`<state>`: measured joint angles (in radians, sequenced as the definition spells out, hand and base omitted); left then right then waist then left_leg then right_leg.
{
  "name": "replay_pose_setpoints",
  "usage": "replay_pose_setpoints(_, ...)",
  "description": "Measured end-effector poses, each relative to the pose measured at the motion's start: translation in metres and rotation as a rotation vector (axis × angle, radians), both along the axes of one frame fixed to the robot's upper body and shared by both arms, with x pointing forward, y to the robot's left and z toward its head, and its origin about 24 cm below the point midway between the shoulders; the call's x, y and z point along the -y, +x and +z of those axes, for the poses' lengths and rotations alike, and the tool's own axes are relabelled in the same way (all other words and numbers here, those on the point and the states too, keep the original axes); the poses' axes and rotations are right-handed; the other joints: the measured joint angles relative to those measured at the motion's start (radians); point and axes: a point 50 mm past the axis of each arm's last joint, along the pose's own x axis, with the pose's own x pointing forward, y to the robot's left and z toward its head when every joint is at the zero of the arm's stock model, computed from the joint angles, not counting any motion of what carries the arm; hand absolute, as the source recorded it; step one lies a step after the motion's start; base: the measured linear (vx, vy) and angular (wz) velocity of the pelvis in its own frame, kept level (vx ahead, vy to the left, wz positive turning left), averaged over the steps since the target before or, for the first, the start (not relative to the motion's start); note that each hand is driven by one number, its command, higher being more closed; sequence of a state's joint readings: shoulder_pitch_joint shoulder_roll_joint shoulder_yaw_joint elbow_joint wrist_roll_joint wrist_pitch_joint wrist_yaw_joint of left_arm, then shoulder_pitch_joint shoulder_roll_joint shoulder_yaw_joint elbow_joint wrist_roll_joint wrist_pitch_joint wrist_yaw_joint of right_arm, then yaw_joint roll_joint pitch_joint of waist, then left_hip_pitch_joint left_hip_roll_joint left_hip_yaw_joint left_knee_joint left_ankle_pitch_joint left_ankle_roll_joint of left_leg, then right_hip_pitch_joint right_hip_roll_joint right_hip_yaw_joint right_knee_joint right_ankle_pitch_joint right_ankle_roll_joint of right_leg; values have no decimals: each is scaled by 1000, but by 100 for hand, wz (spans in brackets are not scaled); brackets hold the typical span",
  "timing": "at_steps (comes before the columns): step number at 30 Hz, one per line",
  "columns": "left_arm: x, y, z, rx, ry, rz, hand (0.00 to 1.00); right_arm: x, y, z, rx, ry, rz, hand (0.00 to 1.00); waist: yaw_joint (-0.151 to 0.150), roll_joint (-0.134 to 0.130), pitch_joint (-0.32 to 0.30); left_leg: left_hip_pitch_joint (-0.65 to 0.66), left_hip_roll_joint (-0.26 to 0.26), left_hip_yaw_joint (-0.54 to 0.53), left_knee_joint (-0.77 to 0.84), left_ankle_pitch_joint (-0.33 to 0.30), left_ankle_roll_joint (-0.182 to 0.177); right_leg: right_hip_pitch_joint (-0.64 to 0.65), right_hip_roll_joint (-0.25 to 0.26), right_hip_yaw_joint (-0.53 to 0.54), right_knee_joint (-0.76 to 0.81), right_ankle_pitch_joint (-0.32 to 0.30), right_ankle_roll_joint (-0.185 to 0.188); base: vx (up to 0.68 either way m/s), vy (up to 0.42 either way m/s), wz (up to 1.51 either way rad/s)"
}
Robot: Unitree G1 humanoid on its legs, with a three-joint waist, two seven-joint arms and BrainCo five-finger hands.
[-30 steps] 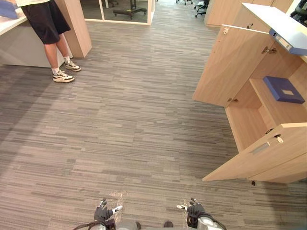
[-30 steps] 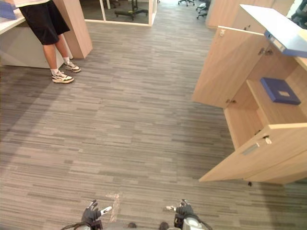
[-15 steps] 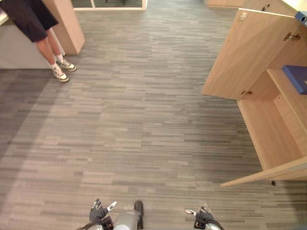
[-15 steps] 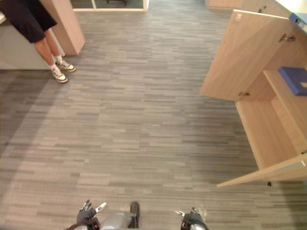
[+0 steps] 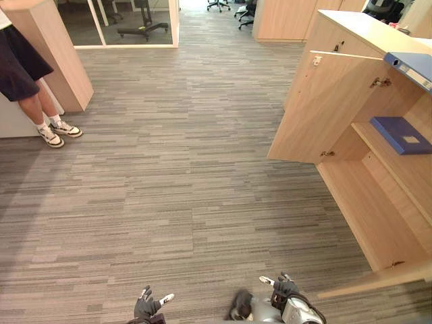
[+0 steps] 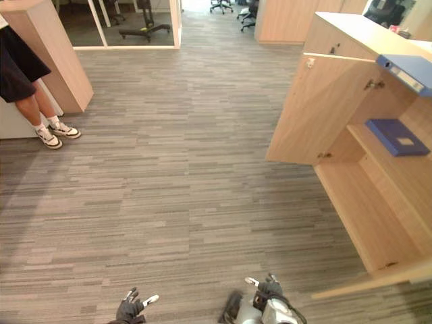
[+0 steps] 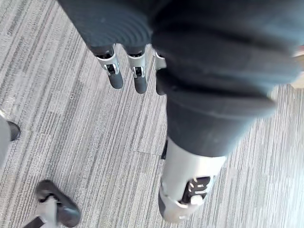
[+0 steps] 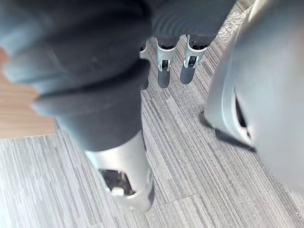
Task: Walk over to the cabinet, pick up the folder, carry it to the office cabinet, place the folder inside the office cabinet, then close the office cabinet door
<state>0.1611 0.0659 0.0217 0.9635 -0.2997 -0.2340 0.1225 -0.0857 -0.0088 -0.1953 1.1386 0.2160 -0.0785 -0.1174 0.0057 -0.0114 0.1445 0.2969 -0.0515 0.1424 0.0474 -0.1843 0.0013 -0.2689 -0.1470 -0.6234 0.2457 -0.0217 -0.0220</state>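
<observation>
The office cabinet (image 5: 378,202) stands at the right with both doors swung open. A blue folder (image 5: 402,134) lies flat on its middle shelf. Another blue binder (image 5: 413,66) rests on the cabinet's top. My left hand (image 5: 147,308) hangs low at the bottom edge, fingers (image 7: 126,71) straight over the carpet, holding nothing. My right hand (image 5: 281,287) hangs low too, a short way left of the nearer door, its fingers (image 8: 164,66) relaxed and empty.
The far cabinet door (image 5: 317,108) juts out into the floor; the nearer door (image 5: 374,280) shows edge-on at the lower right. A person's legs and shoes (image 5: 50,131) stand at the far left by a wooden partition (image 5: 50,54). Office chairs (image 5: 142,20) stand behind glass.
The whole view has shifted as the camera moved, so the cabinet's top and folder show more fully. The folder stays on its shelf. Both hands remain low and empty.
</observation>
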Motion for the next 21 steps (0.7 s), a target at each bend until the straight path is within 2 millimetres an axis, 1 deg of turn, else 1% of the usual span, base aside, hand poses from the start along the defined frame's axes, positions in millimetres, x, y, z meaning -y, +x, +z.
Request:
replay_pose_setpoints(1,-4,1,1,3,11,-5,0,-2,-1,-1,-3,4,0,0,-6,-26,4,40,-14,-24,-19,-31,0,-2,9,16,-37,74,-53,240,-170,40)
replay_pose_setpoints(2,-3,1,1,-2,10,-8,0,0,-2,-1,-9,2,0,0,-7,-19,4,56,-7,-35,-28,-43,2,-5,15,19,-19,109,-112,339,-197,13)
replay_pose_setpoints(3,1,-1,-1,-10,1,-7,0,0,2,0,-1,4,8,0,-4,6,0,66,27,-36,-28,-48,-5,-14,45,17,14,65,-117,354,-218,-23)
replay_pose_setpoints(4,1,-2,-1,-15,2,-11,0,-3,2,0,2,12,9,0,-7,9,0,56,48,-36,7,-52,-9,-5,69,20,10,38,-119,411,-279,-36)
replay_pose_setpoints(5,2,-2,-1,-15,1,-11,0,-2,2,0,2,12,7,0,-11,10,1,49,59,-36,38,-57,-18,9,87,20,-3,29,-117,323,-269,-27)
replay_pose_setpoints(6,2,-1,-1,-17,1,-4,0,-1,-2,-1,-8,16,-10,0,-15,10,-2,25,89,-37,135,-68,-33,45,129,19,-44,12,-112,374,-332,-27)
replay_pose_setpoints(7,-1,-2,-1,-17,1,12,0,-3,-8,-3,-20,22,-19,0,-12,9,-9,-29,120,-35,294,-66,-35,96,165,3,-91,-34,-62,323,-274,-32)
replay_pose_setpoints(8,2,-4,-2,-20,-9,22,0,0,-10,-4,-22,14,-21,0,-8,36,-13,-74,164,-35,391,-58,-29,117,175,-24,-76,-72,-41,411,-216,-25)
replay_pose_setpoints(9,8,-10,-3,-20,-30,47,0,11,-11,-1,-6,-18,-25,0,-22,64,-35,-166,213,-29,633,-40,-57,121,151,-19,33,-129,-101,420,9,-46)
replay_pose_setpoints(10,3,-11,-1,0,-33,98,0,15,-17,-3,-22,-27,-30,0,-1,78,-32,-226,256,-22,833,24,-71,170,184,23,29,-141,-95,442,41,-61)
replay_pose_setpoints(11,1,-16,-2,-12,-33,120,0,15,-18,-3,-26,-27,-22,0,5,93,-36,-262,278,-26,929,23,-75,196,220,42,-2,-142,-97,500,0,-104)
replay_pose_setpoints(12,-3,-23,-3,-31,-31,163,0,9,-16,-3,-24,-16,-13,0,15,92,-32,-333,302,-23,1059,5,-73,238,257,87,-40,-142,-101,502,-71,-140)
replay_pose_setpoints(13,-10,-25,-3,-28,-21,209,0,3,-16,-5,-43,3,-11,0,35,68,-22,-402,291,-4,1082,-38,-58,282,272,167,-73,-138,-105,506,-56,-147)
replay_pose_setpoints(15,-12,-27,-2,-29,-19,228,0,1,-19,-7,-62,11,-13,0,49,54,-19,-444,264,-13,1024,-77,-59,319,272,230,-100,-129,-102,396,8,-133)
replay_pose_setpoints(16,-12,-30,-3,-34,-18,237,0,1,-19,-8,-69,23,-32,0,56,50,-17,-488,230,-57,887,-113,-64,361,271,296,-133,-121,-93,383,42,-130)
replay_pose_setpoints(17,-13,-29,-2,-30,-19,239,0,1,-19,-8,-68,25,-39,0,59,49,-17,-502,215,-90,816,-122,-71,375,271,327,-138,-121,-92,443,87,-156)
replay_pose_setpoints(18,-13,-27,-1,-21,-17,240,0,2,-17,-7,-64,22,-38,0,61,46,-15,-520,177,-189,657,-125,-72,395,269,387,-153,-121,-91,286,99,-116)
replay_pose_setpoints(19,-13,-26,-1,-17,-16,240,0,2,-15,-7,-59,21,-37,0,63,45,-14,-523,158,-253,568,-121,-79,402,268,416,-159,-121,-88,402,203,-161)
replay_pose_setpoints(20,-13,-22,0,-7,-17,240,0,1,-10,-5,-46,16,-29,0,65,43,-13,-523,122,-435,372,-85,-114,410,266,487,-173,-123,-81,313,205,-130)
replay_pose_setpoints(21,-14,-21,0,-4,-17,245,0,-1,-9,-5,-45,12,-9,0,68,37,-10,-520,108,-481,341,-53,-126,419,259,509,-176,-127,-72,399,273,-139)
